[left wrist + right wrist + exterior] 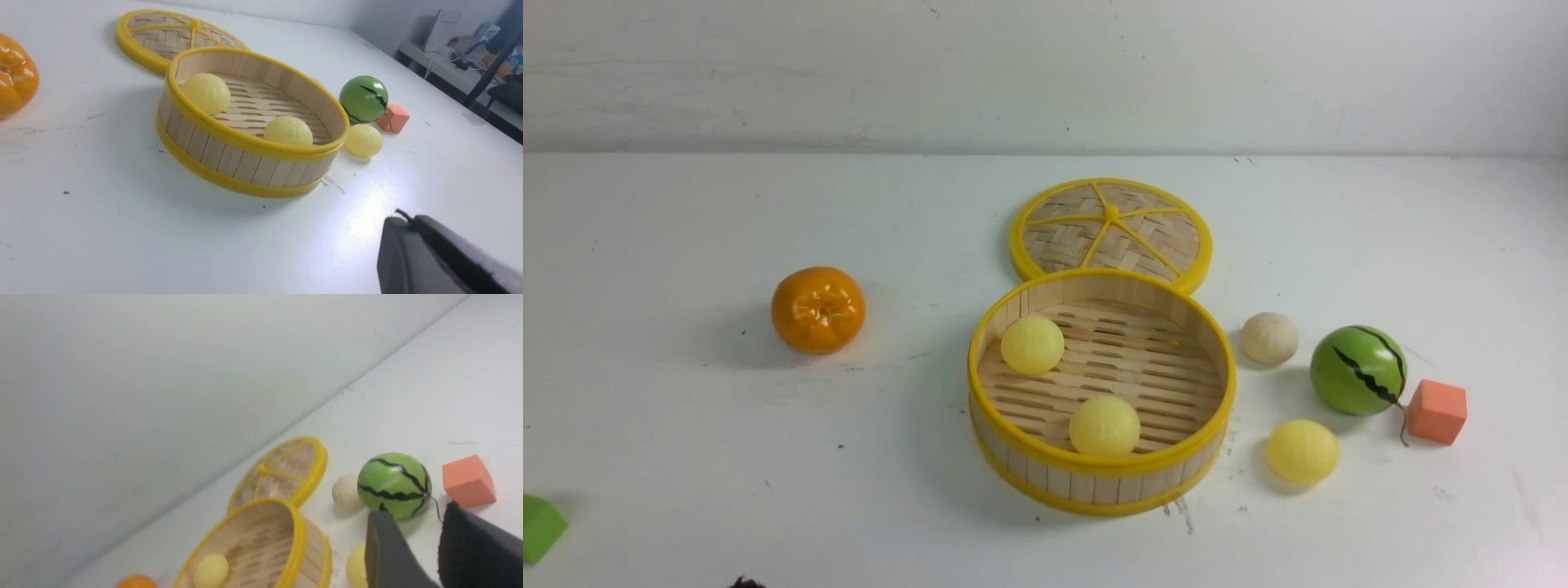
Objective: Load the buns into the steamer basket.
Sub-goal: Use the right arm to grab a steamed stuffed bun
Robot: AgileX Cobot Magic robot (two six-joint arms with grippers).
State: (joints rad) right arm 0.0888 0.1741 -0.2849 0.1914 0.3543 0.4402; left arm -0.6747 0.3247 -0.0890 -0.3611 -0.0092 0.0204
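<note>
The steamer basket (1094,468) stands at the table's middle with two pale yellow buns (1032,345) (1104,425) on its slatted floor. A third yellow bun (1303,450) and the cream-white bun (1269,337) lie on the table just right of it. My left gripper (408,220) is shut and empty, well above the table in front of the basket (245,141). My right gripper (414,512) is open and empty, short of the outside yellow bun (356,566), which one finger partly hides. No arm shows in the front view.
The flat woven lid (1111,233) lies behind the basket, touching it. A green striped ball (1358,370) and an orange-pink cube (1436,411) sit right of the loose buns. A glossy orange (818,309) is to the left, and a green block (539,527) at the front left edge.
</note>
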